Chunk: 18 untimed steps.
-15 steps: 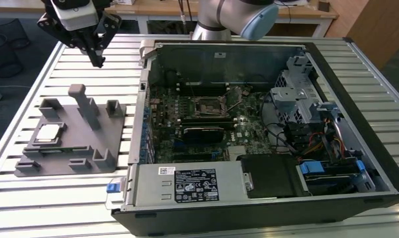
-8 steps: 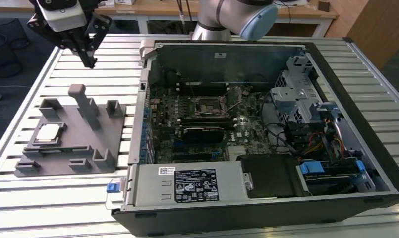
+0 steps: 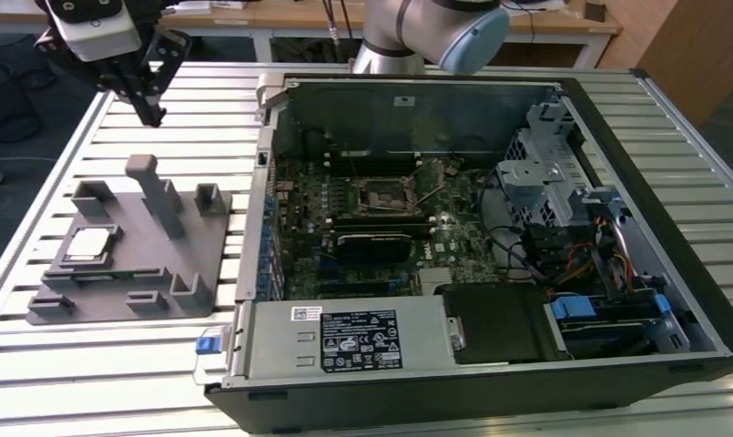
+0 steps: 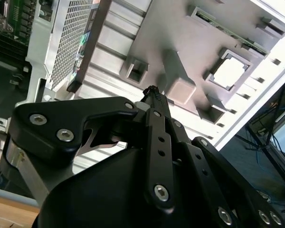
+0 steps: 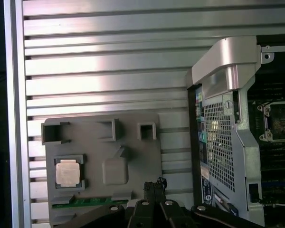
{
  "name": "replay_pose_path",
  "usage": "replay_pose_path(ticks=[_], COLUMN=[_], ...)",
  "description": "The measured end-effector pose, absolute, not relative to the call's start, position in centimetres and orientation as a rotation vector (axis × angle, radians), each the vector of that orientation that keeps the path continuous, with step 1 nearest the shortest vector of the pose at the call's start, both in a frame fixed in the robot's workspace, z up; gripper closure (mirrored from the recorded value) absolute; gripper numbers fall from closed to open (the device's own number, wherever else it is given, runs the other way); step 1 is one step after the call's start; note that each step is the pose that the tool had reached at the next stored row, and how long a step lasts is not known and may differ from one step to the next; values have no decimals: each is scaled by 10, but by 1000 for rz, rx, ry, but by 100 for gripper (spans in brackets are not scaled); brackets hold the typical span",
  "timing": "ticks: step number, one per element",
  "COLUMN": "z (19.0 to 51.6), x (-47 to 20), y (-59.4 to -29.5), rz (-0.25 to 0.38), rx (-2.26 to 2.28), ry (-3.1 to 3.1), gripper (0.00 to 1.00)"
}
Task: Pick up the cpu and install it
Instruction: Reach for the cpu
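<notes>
Exterior view: a slatted metal table carries an open computer case across the centre and the exterior view's right, and a grey plastic holder at the lower left of the frame. The cpu lies flat in a square recess on the left part of the holder. It is a small square chip with a pale silver top and a thin darker rim, and no writing can be made out on it. In the first wrist view the cpu looks warm silver inside its grey frame; in the second wrist view glare turns it plain white.

The gripper hangs at the upper left of the frame, above the table and well apart from the cpu. Its black fingers are pressed together on nothing.

Inside the case, a silver square socket frame sits mid-board. At the lower centre, a grey box bears a black-and-white label whose print is too small to read
</notes>
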<state>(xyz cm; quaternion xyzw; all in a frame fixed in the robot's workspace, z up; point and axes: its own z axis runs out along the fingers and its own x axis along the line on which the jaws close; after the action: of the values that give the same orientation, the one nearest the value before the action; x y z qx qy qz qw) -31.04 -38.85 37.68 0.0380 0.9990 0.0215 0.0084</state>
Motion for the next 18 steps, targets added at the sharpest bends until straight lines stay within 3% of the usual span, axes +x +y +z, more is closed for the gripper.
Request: replay_pose_path(ticks=[18], z=[367], x=[-333], y=[-392], rz=[64], rx=[116], ry=[3140], gripper=[89])
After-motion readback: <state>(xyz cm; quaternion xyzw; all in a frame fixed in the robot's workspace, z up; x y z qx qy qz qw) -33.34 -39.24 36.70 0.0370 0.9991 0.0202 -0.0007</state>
